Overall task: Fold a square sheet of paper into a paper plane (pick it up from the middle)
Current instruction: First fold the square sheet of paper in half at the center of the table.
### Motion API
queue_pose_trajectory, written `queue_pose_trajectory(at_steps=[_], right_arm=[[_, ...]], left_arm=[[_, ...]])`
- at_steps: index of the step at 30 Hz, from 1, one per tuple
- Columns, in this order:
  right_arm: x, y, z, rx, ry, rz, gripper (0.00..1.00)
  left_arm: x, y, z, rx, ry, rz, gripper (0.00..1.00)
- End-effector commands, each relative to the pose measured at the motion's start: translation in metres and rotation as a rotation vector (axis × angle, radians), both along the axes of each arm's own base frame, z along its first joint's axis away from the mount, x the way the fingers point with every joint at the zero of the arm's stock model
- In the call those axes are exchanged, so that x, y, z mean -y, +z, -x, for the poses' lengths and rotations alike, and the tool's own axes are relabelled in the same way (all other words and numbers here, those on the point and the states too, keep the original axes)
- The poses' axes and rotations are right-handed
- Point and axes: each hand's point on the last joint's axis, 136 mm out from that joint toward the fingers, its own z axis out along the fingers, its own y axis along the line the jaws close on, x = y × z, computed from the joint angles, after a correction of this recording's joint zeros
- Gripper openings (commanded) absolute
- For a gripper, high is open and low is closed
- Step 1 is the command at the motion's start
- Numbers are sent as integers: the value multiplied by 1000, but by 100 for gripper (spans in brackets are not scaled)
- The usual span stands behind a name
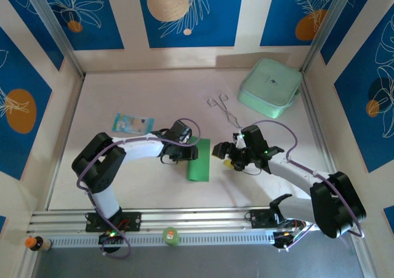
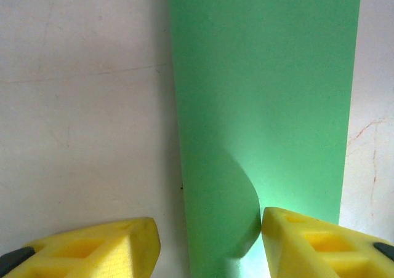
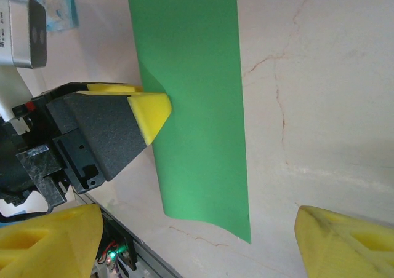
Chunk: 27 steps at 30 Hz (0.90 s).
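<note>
The square sheet of paper (image 1: 199,160) is bright green and lies on the table as a long folded strip between the two arms. My left gripper (image 1: 189,147) is low over the strip's left long edge. In the left wrist view the jaws of my left gripper (image 2: 209,248) stand apart, and a dark shadow falls on the paper (image 2: 246,186) between them and touches the right fingertip (image 2: 320,244). My right gripper (image 1: 223,154) hovers just right of the strip. In the right wrist view my right gripper (image 3: 197,247) is wide open with nothing in it, above the paper's (image 3: 197,106) near end.
A pale mint box (image 1: 269,87) sits at the back right, with thin metal tongs (image 1: 223,106) in front of it. A light-blue packet (image 1: 132,123) lies at the left. The metal rail (image 1: 197,219) runs along the near edge, with a green cap (image 1: 170,235) below it.
</note>
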Motion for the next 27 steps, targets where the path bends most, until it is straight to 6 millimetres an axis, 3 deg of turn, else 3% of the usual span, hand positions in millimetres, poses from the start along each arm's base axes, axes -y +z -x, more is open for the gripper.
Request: queue_pose_trajectory(at_steps=[1, 12, 20, 27], right_arm=[[-3, 3, -2, -2, 1, 0, 82], [-3, 1, -2, -10, 1, 2, 82], [-4, 1, -2, -11, 3, 3, 82], [-4, 1, -2, -13, 2, 4, 82]], left_arm=[[-12, -41, 0, -19, -6, -85, 55], [-13, -42, -2, -9, -17, -102, 56], [-15, -46, 0, -15, 11, -95, 50], [-10, -45, -1, -5, -19, -75, 54]])
